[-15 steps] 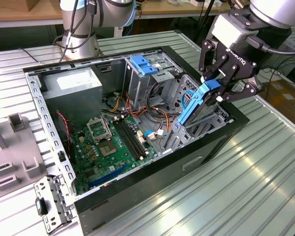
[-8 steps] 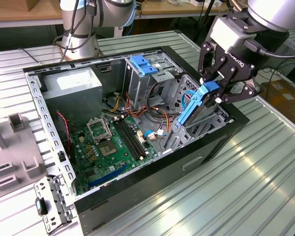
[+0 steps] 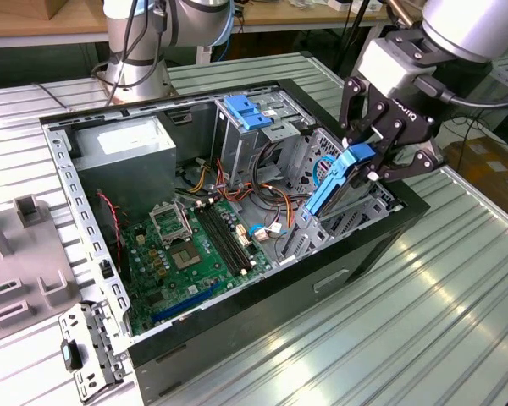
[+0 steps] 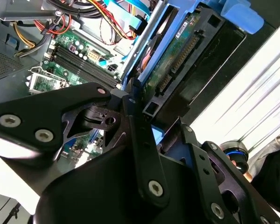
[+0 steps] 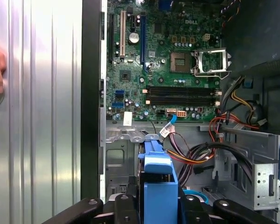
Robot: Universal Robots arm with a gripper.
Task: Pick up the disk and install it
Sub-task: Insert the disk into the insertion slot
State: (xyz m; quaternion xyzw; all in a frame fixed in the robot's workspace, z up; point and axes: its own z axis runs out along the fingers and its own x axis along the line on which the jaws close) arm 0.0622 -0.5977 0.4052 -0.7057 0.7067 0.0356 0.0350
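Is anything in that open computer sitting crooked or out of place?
Yes: the disk, gripped by the end effector, leans steeply at the drive cage on the exterior view's right, rather than lying seated flat in it.

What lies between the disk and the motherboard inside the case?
A loose bundle of coloured cables lies between the disk and the motherboard, in the exterior view.

The robot arm [image 3: 470, 25] reaches in from the exterior view's right, its wrist angled downward. The black gripper [image 3: 368, 161] points down, jaws clamped on the upper end of the disk [image 3: 328, 190].
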